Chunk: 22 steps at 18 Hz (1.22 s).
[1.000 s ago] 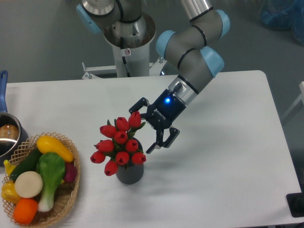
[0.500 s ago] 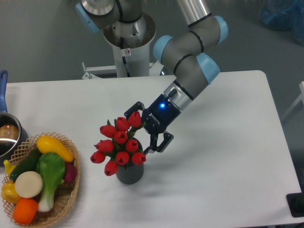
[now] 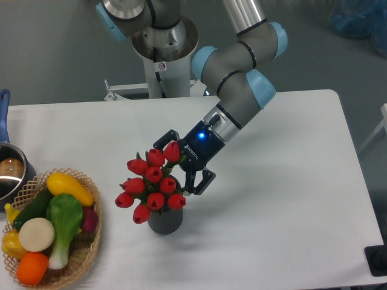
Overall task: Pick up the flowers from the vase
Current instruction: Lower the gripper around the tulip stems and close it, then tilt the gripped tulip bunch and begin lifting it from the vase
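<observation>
Beside the flowers [image 3: 153,181], my gripper [image 3: 179,162] hung spread, black fingers flanking the bunch's right edge. Glossy red buds stood in the ribbed, dark grey cylindrical vase [image 3: 165,222] on the smooth white table [image 3: 284,199].

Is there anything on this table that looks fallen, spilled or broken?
Nothing stands out. The vase stands upright with the tulips still in it, the toy vegetables sit inside the wicker basket, and the open tool is at the bunch's right side.
</observation>
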### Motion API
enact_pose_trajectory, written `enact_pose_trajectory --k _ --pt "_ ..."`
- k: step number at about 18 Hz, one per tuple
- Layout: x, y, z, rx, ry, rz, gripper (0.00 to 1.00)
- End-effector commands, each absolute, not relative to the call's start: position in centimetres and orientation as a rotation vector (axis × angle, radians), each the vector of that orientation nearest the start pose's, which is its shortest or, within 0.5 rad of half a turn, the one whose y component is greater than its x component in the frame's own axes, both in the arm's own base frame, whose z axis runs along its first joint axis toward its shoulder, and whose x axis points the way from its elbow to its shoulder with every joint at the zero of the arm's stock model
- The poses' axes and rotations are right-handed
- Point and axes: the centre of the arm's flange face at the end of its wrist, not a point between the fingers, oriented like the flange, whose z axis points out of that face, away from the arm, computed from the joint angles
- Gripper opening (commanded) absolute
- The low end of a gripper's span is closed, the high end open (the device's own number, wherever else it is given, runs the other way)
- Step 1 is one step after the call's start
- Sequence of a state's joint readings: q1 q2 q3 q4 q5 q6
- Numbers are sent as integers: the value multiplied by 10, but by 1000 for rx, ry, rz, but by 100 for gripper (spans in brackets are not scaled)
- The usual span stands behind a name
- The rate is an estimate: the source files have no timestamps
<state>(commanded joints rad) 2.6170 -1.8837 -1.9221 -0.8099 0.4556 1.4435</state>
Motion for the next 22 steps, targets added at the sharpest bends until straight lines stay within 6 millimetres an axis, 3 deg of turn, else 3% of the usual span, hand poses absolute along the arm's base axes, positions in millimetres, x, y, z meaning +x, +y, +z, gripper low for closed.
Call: enact_pose_trajectory --k 7,22 --pt "-352 484 292 -1976 504 -325 100" --pt "-348 488 290 -1963 508 -339 98"
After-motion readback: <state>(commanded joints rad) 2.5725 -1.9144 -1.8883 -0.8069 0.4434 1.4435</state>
